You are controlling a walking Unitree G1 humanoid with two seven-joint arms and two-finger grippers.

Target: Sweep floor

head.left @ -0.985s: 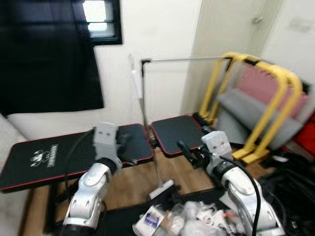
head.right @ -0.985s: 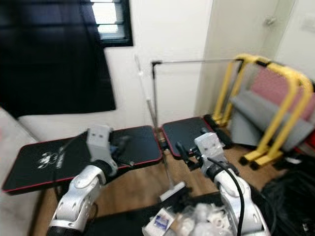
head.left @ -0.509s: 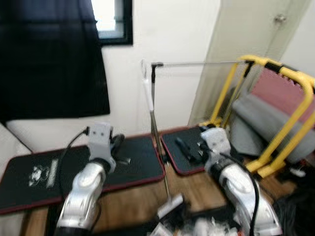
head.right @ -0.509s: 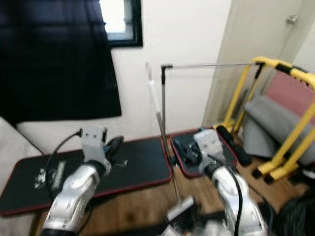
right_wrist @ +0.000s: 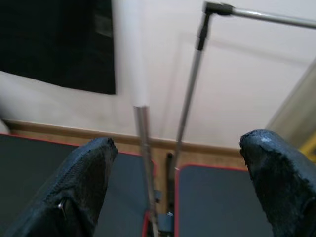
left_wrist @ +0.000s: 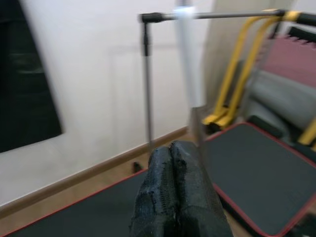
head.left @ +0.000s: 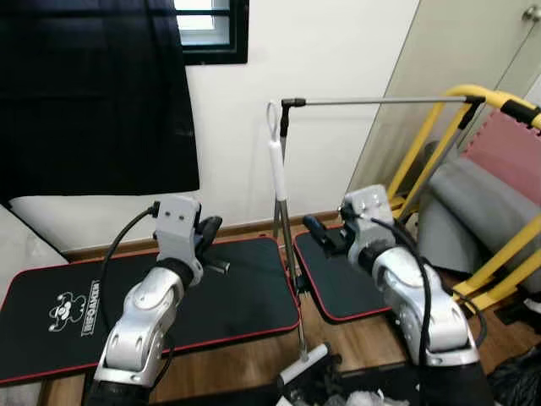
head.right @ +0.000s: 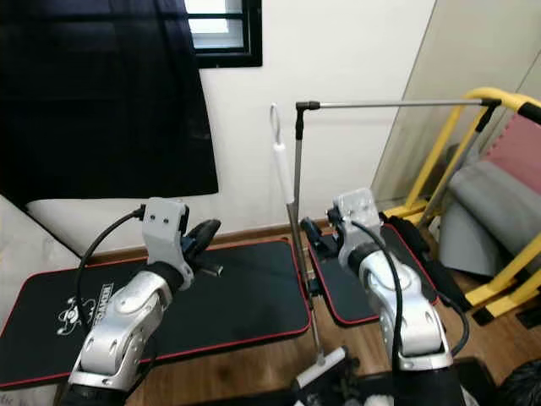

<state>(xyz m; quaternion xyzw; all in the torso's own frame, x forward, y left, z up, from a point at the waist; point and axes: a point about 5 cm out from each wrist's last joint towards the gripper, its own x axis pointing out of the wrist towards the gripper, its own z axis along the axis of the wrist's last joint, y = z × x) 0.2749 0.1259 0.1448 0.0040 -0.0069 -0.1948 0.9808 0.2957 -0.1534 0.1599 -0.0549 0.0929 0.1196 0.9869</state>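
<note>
Black bench standing on wooden floor point(head.left: 355, 338). Broom point(head.left: 286, 254) upright between both arms, head on floor. Left gripper point(left_wrist: 174, 185) over the bench, fingers clenched, empty. Right gripper point(right_wrist: 177, 182) faces broom, fingers spread.

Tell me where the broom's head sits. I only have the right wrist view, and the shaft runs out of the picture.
Observer: The broom's white head rests on the wooden floor, near the red-edged corner of the bigger black bench pad.
Operator: Is my left claw free?
Observer: The left claw is shut, holds nothing, and is raised above that pad.
Operator: Anything at the handle's top?
Observer: A hanging loop, right beside the corner of the metal rack.
</note>
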